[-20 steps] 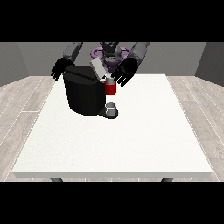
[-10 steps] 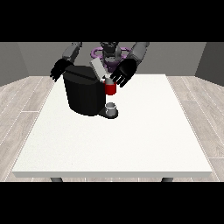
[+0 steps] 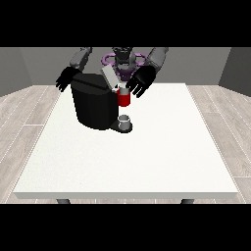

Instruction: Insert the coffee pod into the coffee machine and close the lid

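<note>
1. Your robot hand at the view's left (image 3: 65, 79) hangs over the far left corner of the tabletop (image 3: 147, 157), just behind the coffee machine's upper left shoulder. Its fingers point down and spread apart, holding nothing. It touches nothing that you can make out.

2. Next comes the coffee machine (image 3: 94, 105), a black block standing on the far half of the tabletop, left of the middle. Its lid (image 3: 109, 77), a pale grey flap, stands tilted up from the top right edge, so the machine is open. The lid's long axis runs up and toward the far left, and closing it means swinging it down toward the near right.

3. Right of the body, under the lid, sits a red thing at the machine (image 3: 124, 98). Below it, on the machine's base, rests a small grey thing (image 3: 125, 119). You cannot tell from here whether that is the coffee pod, so treat the pod's place as unconfirmed.

4. Your robot hand at the view's right (image 3: 140, 82) hovers just right of the lid and the red thing, fingers spread and relaxed, clamped on nothing. It is plainly the nearer hand to the lid, which lies just to its left at much the same height.

5. Judging the lid to be the next move, your robot hand close by the lid's path is what could get in the way.
</note>
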Robot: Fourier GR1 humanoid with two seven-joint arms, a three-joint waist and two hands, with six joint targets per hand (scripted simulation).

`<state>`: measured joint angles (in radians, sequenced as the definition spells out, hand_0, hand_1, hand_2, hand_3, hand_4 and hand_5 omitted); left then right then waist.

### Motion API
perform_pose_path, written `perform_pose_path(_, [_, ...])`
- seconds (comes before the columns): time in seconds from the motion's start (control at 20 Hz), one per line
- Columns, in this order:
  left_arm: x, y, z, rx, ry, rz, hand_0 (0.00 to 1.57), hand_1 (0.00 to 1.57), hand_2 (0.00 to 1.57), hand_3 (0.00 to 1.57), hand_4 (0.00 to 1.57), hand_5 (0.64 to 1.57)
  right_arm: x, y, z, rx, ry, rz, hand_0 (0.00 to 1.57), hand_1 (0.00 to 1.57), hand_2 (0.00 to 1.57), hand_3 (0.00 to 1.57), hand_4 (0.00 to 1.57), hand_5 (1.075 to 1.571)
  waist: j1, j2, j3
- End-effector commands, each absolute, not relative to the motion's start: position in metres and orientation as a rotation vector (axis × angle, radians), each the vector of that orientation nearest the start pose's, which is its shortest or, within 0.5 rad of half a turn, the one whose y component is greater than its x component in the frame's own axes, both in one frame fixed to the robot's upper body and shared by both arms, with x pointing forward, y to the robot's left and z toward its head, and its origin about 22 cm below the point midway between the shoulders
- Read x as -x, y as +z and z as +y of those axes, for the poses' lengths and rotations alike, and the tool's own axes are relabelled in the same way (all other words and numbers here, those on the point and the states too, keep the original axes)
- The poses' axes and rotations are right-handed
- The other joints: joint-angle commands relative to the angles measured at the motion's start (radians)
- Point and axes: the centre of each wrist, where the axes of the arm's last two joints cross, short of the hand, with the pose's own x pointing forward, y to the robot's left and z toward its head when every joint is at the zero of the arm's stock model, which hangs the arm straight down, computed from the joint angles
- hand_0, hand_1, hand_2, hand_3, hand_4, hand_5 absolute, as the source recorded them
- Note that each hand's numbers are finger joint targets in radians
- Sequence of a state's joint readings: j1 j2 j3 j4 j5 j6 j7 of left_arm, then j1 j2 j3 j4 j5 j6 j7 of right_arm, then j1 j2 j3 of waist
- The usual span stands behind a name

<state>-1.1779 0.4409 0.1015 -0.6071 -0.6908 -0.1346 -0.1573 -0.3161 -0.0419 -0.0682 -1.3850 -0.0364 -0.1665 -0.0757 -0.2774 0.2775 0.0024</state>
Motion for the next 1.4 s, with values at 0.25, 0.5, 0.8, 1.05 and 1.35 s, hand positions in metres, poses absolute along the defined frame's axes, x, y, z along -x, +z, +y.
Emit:
perform_pose_path(0.25, [-0.462,0.207,0.248,-0.751,-1.101,-1.593,0.00,0.00,0.00,0.00,0.00,1.571,-0.311,0.025,-0.215,0.053,-0.100,-1.703,0.00,0.00,0.00,0.00,0.46,1.571,0.018,-0.040,-0.0019])
perform_pose_path(0.5, [-0.462,0.244,0.267,-0.774,-1.069,-1.598,0.00,0.00,0.00,0.00,0.00,1.571,-0.313,0.022,-0.231,0.100,-0.087,-1.707,0.00,0.00,0.00,0.00,0.41,1.571,0.010,-0.022,-0.0019])
perform_pose_path(0.8, [-0.462,0.224,0.258,-0.749,-1.097,-1.591,0.00,0.00,0.00,0.00,0.00,1.571,-0.308,0.008,-0.226,0.126,-0.116,-1.680,0.00,0.00,0.00,0.00,0.35,1.571,0.034,-0.056,-0.0020])
perform_pose_path(1.05, [-0.460,0.208,0.243,-0.689,-1.142,-1.566,0.00,0.00,0.00,0.00,0.00,1.571,-0.303,-0.008,-0.238,0.160,-0.148,-1.615,0.00,0.00,0.00,0.00,0.38,1.571,0.089,-0.135,-0.0020])
perform_pose_path(1.35, [-0.452,0.155,0.218,-0.518,-1.044,-1.560,0.00,0.00,0.00,0.00,0.00,1.571,-0.293,-0.019,-0.265,0.165,-0.188,-1.531,0.00,0.00,0.00,0.00,0.38,1.571,0.140,-0.249,-0.0020])
